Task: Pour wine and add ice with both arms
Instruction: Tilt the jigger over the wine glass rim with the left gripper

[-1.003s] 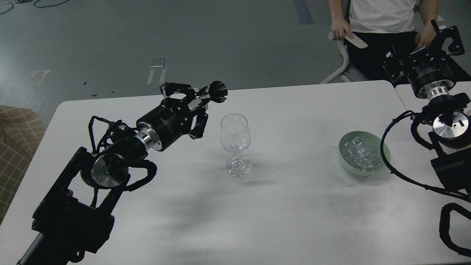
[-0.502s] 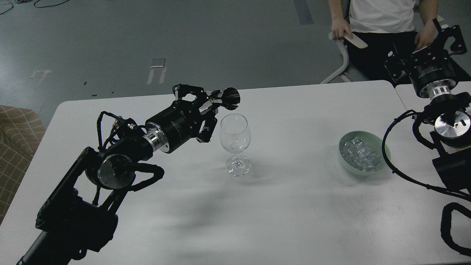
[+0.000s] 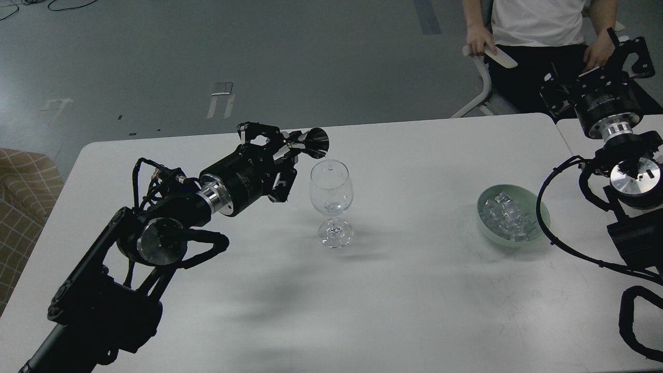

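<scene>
My left gripper (image 3: 284,150) is shut on a small black cone-shaped measuring cup (image 3: 315,143). The cup is tipped sideways, its mouth just above the left rim of the clear stemmed wine glass (image 3: 331,199) at the middle of the white table (image 3: 414,290). A faint clear glint lies low in the glass bowl; I cannot tell whether it is wine. The ice (image 3: 507,215) is heaped in a pale green bowl (image 3: 538,207) to the right. My right gripper (image 3: 590,72) is raised beyond the table's far right corner, open and holding nothing.
A person in a white shirt (image 3: 538,20) sits on a chair just behind my right gripper, hands close to it. A second table (image 3: 575,134) butts on at the right. A checked sofa arm (image 3: 20,191) stands at the left edge.
My left gripper carried the cup right toward the glass, then drew back a little and sank, so the cup's mouth now hangs at the rim. The right arm has barely shifted.
</scene>
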`<action>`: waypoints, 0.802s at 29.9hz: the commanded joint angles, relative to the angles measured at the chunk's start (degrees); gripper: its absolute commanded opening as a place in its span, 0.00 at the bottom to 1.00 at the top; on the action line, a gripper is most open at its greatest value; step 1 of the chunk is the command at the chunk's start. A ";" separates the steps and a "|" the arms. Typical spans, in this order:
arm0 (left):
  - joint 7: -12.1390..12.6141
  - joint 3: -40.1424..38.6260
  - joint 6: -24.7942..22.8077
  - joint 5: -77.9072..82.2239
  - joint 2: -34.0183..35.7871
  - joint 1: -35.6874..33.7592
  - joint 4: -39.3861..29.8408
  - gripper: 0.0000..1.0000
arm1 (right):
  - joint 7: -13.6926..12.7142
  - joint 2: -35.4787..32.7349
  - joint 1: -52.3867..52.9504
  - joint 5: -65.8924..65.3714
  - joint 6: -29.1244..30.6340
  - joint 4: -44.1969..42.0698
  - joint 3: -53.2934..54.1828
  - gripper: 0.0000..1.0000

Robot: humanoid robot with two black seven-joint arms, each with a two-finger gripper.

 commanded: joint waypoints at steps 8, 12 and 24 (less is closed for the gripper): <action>0.33 0.08 -0.56 1.25 -0.01 -0.21 -0.42 0.06 | 0.00 -0.32 0.00 0.00 -0.02 -0.09 0.01 1.00; 0.16 0.08 -1.88 4.14 0.16 -0.03 -0.34 0.06 | 0.00 -0.32 -0.08 0.00 0.07 -0.09 0.01 1.00; -0.02 0.00 -5.31 9.68 1.22 -0.12 -0.77 0.06 | 0.09 -0.23 -0.08 0.00 0.07 -0.17 0.01 1.00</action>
